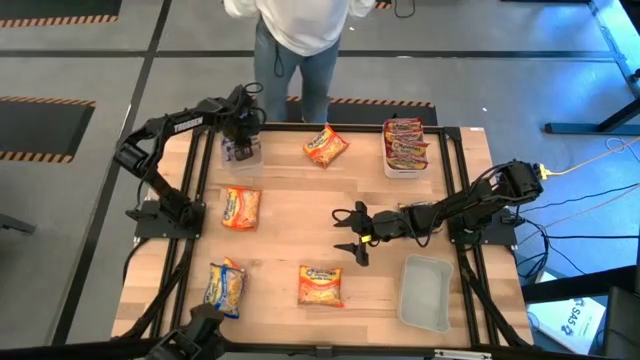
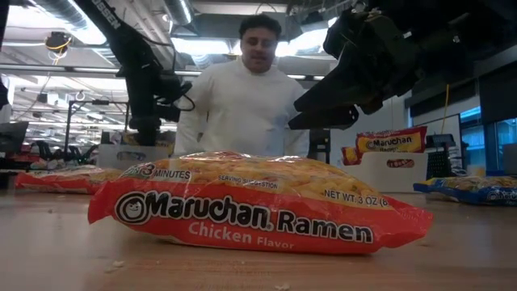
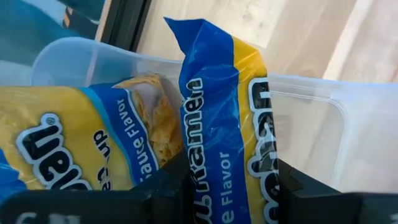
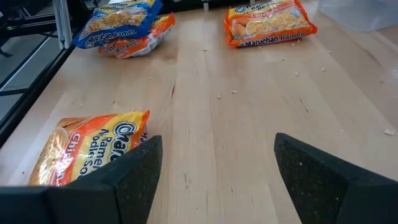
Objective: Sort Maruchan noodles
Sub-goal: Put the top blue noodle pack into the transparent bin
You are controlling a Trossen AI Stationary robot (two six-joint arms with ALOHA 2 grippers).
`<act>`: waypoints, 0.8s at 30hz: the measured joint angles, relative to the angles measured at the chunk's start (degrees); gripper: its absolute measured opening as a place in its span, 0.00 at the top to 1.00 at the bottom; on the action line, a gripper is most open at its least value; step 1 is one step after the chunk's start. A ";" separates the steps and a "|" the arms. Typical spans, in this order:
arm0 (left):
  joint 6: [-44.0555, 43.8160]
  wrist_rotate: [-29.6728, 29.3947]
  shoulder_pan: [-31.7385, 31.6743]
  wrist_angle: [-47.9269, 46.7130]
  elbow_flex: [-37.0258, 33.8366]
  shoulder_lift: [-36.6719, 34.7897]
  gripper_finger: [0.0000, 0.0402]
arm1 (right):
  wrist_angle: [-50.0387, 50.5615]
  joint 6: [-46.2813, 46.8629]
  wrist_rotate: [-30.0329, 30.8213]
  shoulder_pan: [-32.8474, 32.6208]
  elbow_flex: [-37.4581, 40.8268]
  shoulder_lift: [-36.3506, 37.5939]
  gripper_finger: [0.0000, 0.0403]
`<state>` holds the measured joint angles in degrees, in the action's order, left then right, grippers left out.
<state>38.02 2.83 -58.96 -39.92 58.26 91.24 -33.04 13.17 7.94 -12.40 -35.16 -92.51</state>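
Observation:
My left gripper [image 1: 241, 133] is at the table's far left, pointing down into a clear tub [image 1: 241, 152], shut on a blue-and-yellow noodle packet [image 3: 227, 118]. A second blue-and-yellow packet [image 3: 81, 143] lies in that tub. My right gripper [image 1: 353, 235] hovers open over the table's middle, pointing left. Its fingers [image 4: 134, 171] stand apart over bare wood, beside an orange packet [image 4: 87, 149]. More orange packets lie flat on the table at the far middle [image 1: 325, 146] and the near middle [image 1: 320, 285]. A blue-and-yellow packet [image 1: 224, 287] lies at the near left, overlapping an orange one. My left gripper pinches the blue-and-yellow packet between its two fingers [image 3: 168, 186], across the packet's width near one end [image 3: 227, 186]. The fingers come from above, pointing down. The packet hangs away from them into the clear tub, next to the packet lying there.
A clear tub [image 1: 405, 165] at the far right holds several red packets [image 1: 405, 140]. An empty clear tub [image 1: 425, 292] sits at the near right. A person [image 1: 300, 30] stands beyond the far edge. Bare wood lies between the packets in the middle.

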 joint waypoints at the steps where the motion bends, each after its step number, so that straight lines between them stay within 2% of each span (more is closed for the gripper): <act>1: -0.24 -0.35 0.00 0.17 0.00 0.07 0.71 | 0.00 0.06 -0.02 0.00 0.00 0.00 0.27; 7: -1.47 -3.13 0.15 0.15 0.00 0.18 0.60 | -0.02 0.37 -0.03 -0.01 0.00 0.00 0.27; 12: -4.00 -8.08 0.58 -0.52 0.00 0.09 0.51 | -0.04 0.48 -1.38 0.00 0.00 0.00 0.27; 19: -3.23 -8.41 2.31 -2.09 -0.02 -3.97 0.49 | -0.13 0.50 -1.54 -0.02 0.00 0.00 0.27; 24: -3.92 -11.05 2.75 -1.22 -0.02 -9.54 0.49 | -0.31 0.54 -1.55 -0.02 0.00 0.00 0.27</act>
<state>34.10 -8.22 -56.21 -41.14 58.24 81.71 -33.34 13.71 6.40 -12.43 -35.16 -92.51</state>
